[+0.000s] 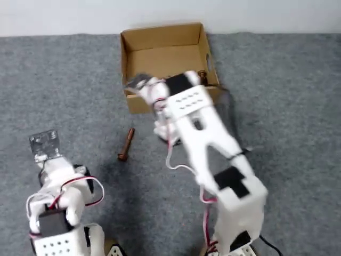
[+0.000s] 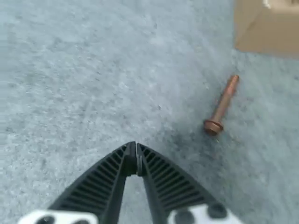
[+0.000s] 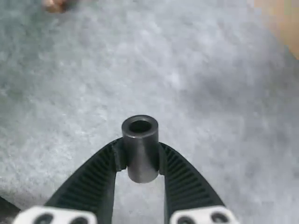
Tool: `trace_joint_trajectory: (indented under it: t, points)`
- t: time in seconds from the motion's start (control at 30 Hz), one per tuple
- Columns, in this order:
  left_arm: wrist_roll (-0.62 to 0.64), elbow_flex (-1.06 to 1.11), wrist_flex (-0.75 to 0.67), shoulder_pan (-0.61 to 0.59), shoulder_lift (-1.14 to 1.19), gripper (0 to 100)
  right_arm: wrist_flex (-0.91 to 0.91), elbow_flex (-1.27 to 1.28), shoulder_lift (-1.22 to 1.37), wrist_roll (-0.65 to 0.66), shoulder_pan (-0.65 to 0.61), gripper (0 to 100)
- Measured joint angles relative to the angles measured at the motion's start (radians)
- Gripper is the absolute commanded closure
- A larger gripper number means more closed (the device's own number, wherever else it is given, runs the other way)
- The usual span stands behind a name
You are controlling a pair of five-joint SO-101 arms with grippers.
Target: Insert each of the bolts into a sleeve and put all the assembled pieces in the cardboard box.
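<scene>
**One bolt loose, one sleeve in the jaws, nothing joined here yet**

High view: We see the box (image 1: 160, 56) at 12 o'clock on the bench (image 1: 287, 106). A lone bolt (image 1: 126, 144) lies flat at about 7 o'clock from the box, apart from it. The left arm (image 1: 58, 202) sits at 8 o'clock, well away from the bolt. The right arm (image 1: 213, 149) stretches from 5 o'clock toward the box front, and its wrist covers whatever it carries. A coppery bit (image 1: 202, 74) shows by the box's 3 o'clock wall. We cannot tell whether it is a finished piece, and the arm hides much of the box floor.

Left wrist view: The left jaws are closed tip to tip on nothing, above bare bench (image 2: 93, 70). The bolt (image 2: 222, 106) lies off to one side, with a box (image 2: 266, 28) corner beyond it, cut off.

Right wrist view: The right jaws are clamped on the sides of a dark sleeve (image 3: 140, 149), held upright with its bore open toward us. A blurred coppery patch at the edge is probably the bolt (image 3: 55, 4).

We judge that this pair is yet to be joined and boxed.
</scene>
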Motion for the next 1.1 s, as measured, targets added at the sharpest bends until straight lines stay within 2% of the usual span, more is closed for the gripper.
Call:
trace_joint_trajectory:
  t: [0.27, 0.43, 0.6, 0.87, 0.97, 1.1]
  points:
    - [0.002, -0.338, 0.000, 0.021, 0.528, 99, 0.002, 0.302, -0.373, -0.057, 0.192, 99.0]
    - [-0.003, -0.569, 0.002, 0.035, 0.815, 99, 0.002, 0.485, -0.537, -0.253, 0.296, 99.0]
    - [-0.057, -0.752, 0.103, 0.126, 1.031, 99, 0.002, 0.658, -0.695, -0.425, 0.404, 99.0]
    - [-0.109, -0.937, 0.181, 0.279, 1.284, 96, -0.018, 0.884, -1.059, -0.451, 0.532, 99.0]
    - [-0.110, -0.977, 0.186, 0.302, 1.359, 91, -0.051, 0.993, -1.201, -0.454, 0.552, 99.0]
    - [-0.115, -1.028, 0.186, 0.325, 1.442, 90, -0.071, 1.140, -1.363, -0.454, 0.560, 99.0]
